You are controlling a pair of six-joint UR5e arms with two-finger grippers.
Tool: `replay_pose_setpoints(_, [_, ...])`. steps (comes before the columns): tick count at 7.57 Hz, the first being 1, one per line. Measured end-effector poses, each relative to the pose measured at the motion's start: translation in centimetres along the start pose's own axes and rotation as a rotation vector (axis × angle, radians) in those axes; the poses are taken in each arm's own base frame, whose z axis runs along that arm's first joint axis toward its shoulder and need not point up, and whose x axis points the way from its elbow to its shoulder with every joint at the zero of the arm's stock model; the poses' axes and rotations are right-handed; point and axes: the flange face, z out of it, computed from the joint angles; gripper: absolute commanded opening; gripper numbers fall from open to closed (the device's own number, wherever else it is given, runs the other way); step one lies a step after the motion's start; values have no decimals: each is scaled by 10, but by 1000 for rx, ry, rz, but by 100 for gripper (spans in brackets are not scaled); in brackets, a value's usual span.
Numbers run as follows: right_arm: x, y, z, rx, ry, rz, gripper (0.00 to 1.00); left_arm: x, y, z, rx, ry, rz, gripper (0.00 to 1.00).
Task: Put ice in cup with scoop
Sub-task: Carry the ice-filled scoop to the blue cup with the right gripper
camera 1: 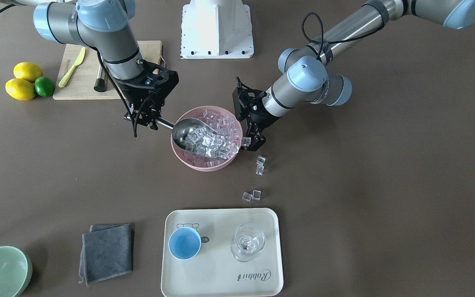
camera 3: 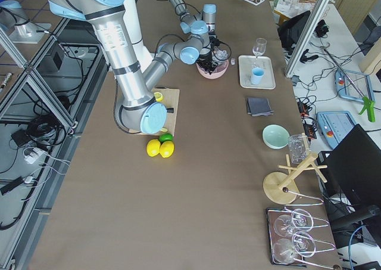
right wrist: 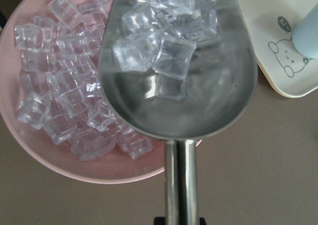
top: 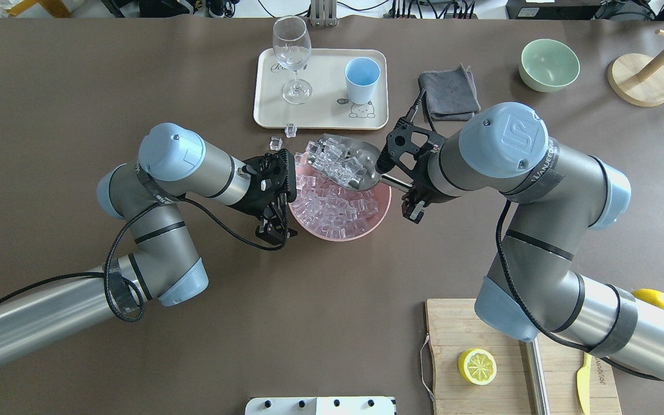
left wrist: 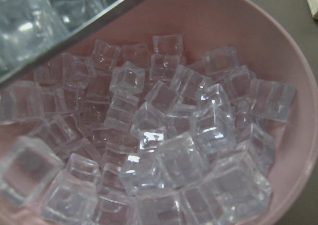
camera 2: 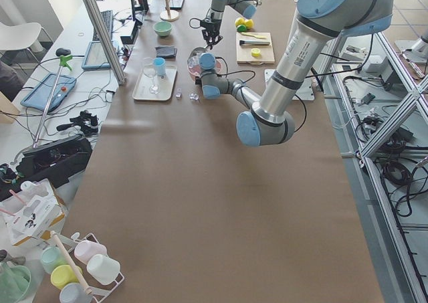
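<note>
Over the pink bowl (camera 1: 204, 167) hangs the scoop (camera 1: 192, 134), its trough heaped with ice (camera 1: 206, 142), and more ice fills the bowl beneath. The right claw (camera 1: 149, 121) is closed tight on the scoop's round handle.

The right wrist camera shows what the table cameras do not. The cubes are piled toward the scoop's front lip and the back of the trough is bare metal. The handle runs straight down to the black fingers at the bottom edge of that view.

The left claw (camera 1: 256, 142) sits low, just beside the bowl's rim, on the side opposite the scoop handle. I cannot tell whether it pinches the rim or stands open. Its own wrist camera shows only ice, the bowl's pink wall and the scoop's metal edge across the top left corner.

The front-facing view shows four loose cubes (camera 1: 256, 194) on the table between the bowl and the tray (camera 1: 221, 280). The overhead view shows just two of them, near the tray's corner.

The cup (camera 1: 184, 243) stands upright and empty on the tray, well apart from the scoop and beside a stemmed glass (camera 1: 248, 241).
</note>
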Motion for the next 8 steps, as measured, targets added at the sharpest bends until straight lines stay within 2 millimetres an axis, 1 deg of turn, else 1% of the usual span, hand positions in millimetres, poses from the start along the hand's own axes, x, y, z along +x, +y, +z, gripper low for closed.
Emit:
replay_pose_setpoints(2, [9, 10, -3, 11, -7, 38, 0, 0, 0, 0, 0, 0, 1, 98])
replay_pose_setpoints(3, [16, 16, -5, 14, -17, 66, 0, -1, 0, -1, 0, 0, 2, 98])
replay_pose_setpoints(4, [28, 19, -9, 18, -21, 96, 0, -2, 1, -1, -1, -1, 3, 98])
replay_pose_setpoints(6, [61, 20, -17, 15, -10, 173, 0, -5, 3, -4, -1, -5, 4, 98])
replay_pose_setpoints(7, [86, 16, -17, 5, -12, 215, 0, -7, 3, -5, -2, -8, 3, 98])
replay_pose_setpoints(8, [115, 9, -14, -9, -12, 254, 0, -10, 4, -7, -5, -10, 1, 98])
